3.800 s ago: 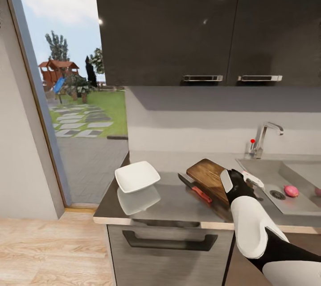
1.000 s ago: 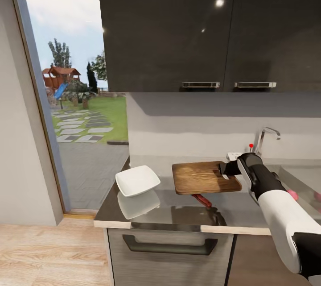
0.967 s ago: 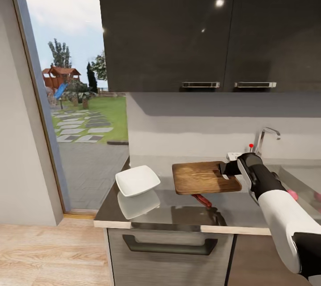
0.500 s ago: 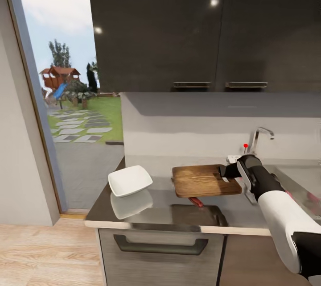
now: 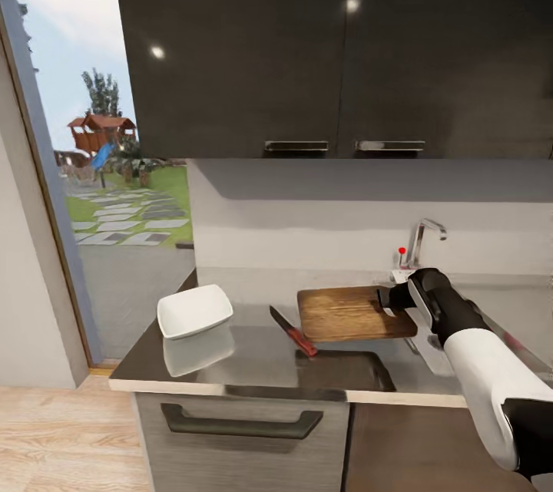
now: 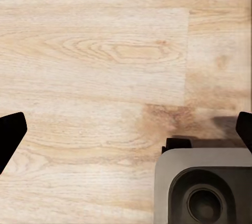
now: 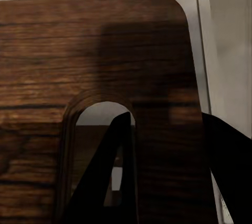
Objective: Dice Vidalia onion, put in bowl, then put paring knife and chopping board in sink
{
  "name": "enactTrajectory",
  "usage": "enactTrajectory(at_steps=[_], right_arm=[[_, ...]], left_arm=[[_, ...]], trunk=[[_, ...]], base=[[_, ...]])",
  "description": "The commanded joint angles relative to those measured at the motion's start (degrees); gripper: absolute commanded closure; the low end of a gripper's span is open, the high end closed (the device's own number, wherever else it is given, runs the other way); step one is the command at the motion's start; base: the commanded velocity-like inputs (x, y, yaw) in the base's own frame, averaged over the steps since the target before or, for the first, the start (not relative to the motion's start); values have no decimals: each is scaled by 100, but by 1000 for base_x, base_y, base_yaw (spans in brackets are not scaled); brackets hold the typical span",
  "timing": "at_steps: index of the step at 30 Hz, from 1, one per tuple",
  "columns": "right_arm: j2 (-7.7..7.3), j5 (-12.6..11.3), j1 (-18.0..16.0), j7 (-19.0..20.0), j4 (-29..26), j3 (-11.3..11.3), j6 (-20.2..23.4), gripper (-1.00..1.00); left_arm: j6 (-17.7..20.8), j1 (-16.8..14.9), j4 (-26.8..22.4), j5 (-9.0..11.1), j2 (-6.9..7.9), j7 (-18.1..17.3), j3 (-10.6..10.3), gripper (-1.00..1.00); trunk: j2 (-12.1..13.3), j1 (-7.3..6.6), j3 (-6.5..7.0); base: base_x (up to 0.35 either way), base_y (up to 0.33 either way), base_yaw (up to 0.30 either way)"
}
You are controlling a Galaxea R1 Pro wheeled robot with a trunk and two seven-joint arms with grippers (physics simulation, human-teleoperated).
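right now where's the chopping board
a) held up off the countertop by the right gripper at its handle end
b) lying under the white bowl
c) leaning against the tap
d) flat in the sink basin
a: the right gripper clamps the handle-hole end of the chopping board, which hangs level above the countertop with its dark reflection beneath it, clear of the paring knife and the bowl.

Head view: taken from above, facing forward and down over the countertop (image 5: 253,358) toward the wall cabinets and doorway. Left wrist view: aimed straight down at the wooden floor (image 6: 94,77). Right wrist view: held very close over the chopping board (image 7: 79,51), also seen, from farther off, in the head view (image 5: 349,313).
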Motion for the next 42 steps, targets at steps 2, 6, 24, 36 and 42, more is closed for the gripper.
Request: enactTrajectory(at_steps=[2, 6, 24, 36, 42], right_arm=[[1, 24, -1, 43, 4, -9, 21, 100], [7, 24, -3, 38, 56, -12, 21, 100], [9, 24, -1, 35, 155, -18, 4, 100], [9, 24, -1, 35, 235, -18, -14, 100], [1, 25, -2, 35, 241, -18, -14, 100]], left_arm=[[-16, 0, -2, 0, 0, 14, -3, -100], [-16, 0, -2, 2, 0, 14, -3, -100], [-16, 0, -2, 1, 0, 11, -3, -100], [-16, 0, -1, -2, 0, 11, -3, -100], [-16, 0, -1, -2, 0, 11, -3, -100]], trunk=[[-4, 0, -6], [-4, 0, -6], [-4, 0, -6], [-4, 0, -6], [-4, 0, -6]], base=[[0, -52, 0], [1, -18, 0], [109, 72, 0], [81, 26, 0], [5, 1, 0]])
